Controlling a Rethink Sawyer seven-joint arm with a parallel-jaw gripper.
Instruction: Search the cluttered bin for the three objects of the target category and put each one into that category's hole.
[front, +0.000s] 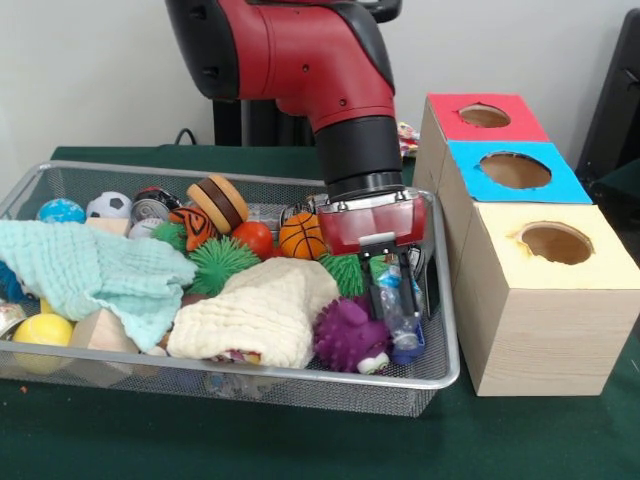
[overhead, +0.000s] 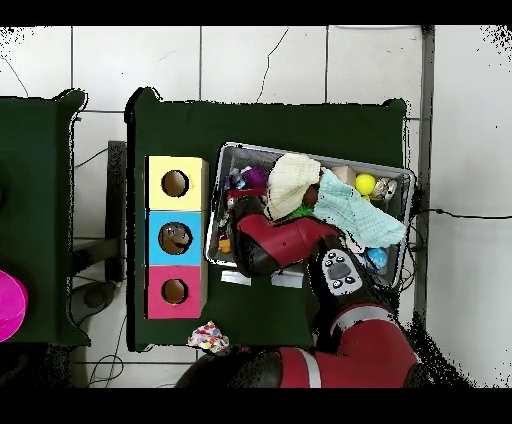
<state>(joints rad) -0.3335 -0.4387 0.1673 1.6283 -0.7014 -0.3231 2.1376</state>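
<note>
A wire mesh bin (front: 300, 390) holds a jumble of toys and cloths. My gripper (front: 395, 292) reaches down into its right end, straddling a small clear bottle (front: 398, 318) with a blue and green label. Beside it lie a purple spiky ball (front: 350, 335), a green spiky ball (front: 222, 262), a basketball (front: 302, 236) and a red tomato (front: 257, 238). Right of the bin stand three boxes with round holes: red (front: 485, 115), blue (front: 515, 170), yellow (front: 555, 243). In the overhead view the arm (overhead: 285, 240) hides the gripper over the bin's (overhead: 225, 160) left end.
A mint cloth (front: 95, 270) and a cream cloth (front: 260, 310) cover part of the toys. A burger toy (front: 220, 200), soccer ball (front: 108, 205), yellow ball (front: 42, 330) and wooden block (front: 100, 330) lie leftward. A colourful item (overhead: 208, 338) sits on the green table near the red box (overhead: 175, 291).
</note>
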